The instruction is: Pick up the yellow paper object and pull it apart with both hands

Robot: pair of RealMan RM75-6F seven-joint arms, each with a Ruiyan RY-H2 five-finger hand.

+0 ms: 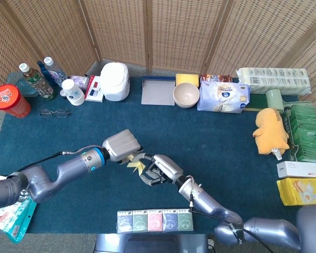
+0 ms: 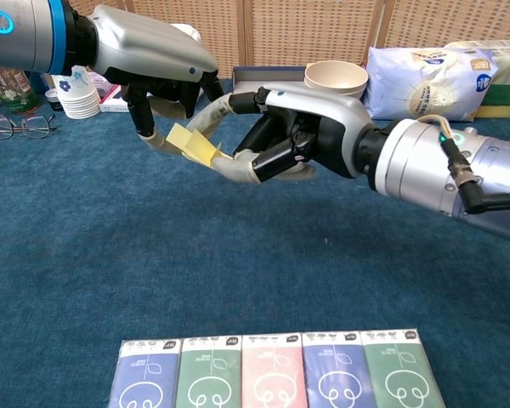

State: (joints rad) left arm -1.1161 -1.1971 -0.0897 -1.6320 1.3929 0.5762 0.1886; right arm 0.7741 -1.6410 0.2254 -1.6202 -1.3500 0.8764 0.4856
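Above the middle of the blue-carpeted table (image 1: 221,145), the left hand (image 2: 157,72) and right hand (image 2: 293,132) both pinch one small folded yellow paper object (image 2: 194,143) between curled fingers. Five pastel tissue packs (image 2: 270,378) line the near edge; a stack of cream bowls (image 1: 186,95) sits at the far edge.
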